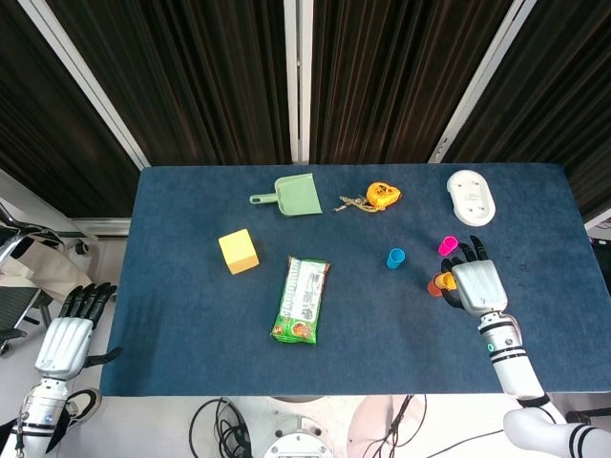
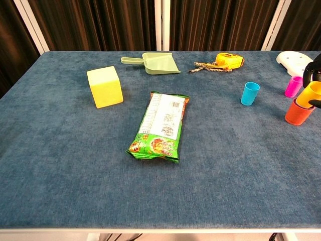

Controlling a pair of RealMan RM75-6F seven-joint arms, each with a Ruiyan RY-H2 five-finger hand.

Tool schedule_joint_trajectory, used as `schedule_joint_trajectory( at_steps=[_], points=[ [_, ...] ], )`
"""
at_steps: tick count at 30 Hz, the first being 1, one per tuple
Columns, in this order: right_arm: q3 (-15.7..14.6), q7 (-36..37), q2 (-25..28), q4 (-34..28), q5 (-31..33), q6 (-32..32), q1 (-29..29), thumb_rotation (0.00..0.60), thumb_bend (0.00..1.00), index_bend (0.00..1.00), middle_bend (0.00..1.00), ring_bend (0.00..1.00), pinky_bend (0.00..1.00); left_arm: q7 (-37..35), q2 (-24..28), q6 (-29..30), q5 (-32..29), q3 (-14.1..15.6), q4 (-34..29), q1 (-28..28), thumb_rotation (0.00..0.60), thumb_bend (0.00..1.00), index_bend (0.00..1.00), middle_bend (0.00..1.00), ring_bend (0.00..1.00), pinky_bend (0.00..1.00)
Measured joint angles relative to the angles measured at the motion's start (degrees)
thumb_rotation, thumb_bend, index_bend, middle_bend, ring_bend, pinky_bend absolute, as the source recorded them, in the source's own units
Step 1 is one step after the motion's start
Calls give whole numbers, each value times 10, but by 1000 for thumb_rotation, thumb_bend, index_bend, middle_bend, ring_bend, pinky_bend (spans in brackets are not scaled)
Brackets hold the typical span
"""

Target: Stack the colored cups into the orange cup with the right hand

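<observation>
Dark vertical slats with pale frame bars back a blue felt-covered table [image 1: 191, 343].

Right robot hand [image 1: 474, 287] sits at the table's right side, grasping a yellow cup [image 2: 308, 94] tilted over the mouth of the orange cup [image 2: 298, 112]; a purple rim shows inside the orange cup, so one cup looks already nested. Left robot hand [image 1: 65, 336] hangs off the table's left edge, released, fingers apart, holding nothing.

Judgement on the step in hand: straighten the yellow cup upright and centre it over the orange cup before lowering, then let go only once it seats; a tilted drop could catch the rim or tip the stack.

Pink cup [image 2: 293, 86] stands just beyond the orange cup, blue cup [image 2: 250, 93] further left, both apart from it and still to stack.

Also on the table: yellow block [image 1: 238, 251], green snack packet [image 1: 302, 300], green dustpan [image 1: 290, 197], orange tape measure [image 1: 382, 195], white oval object [image 1: 471, 197].
</observation>
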Motion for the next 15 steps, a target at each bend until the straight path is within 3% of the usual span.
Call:
schedule_joint_trajectory(
  at_steps=[8,15],
  points=[
    [2,5,8,-9,14,-9,3,600,209,337,345,104,0,1,2,-3,0,0,-2,-2,600,80,85,46,0,0],
    [9,11,18,-18,16,-5,8,600,184,314,320,90,0,-1,1,-2,-1,-1,-1,-2,600,80,84,46,0,0]
  ],
)
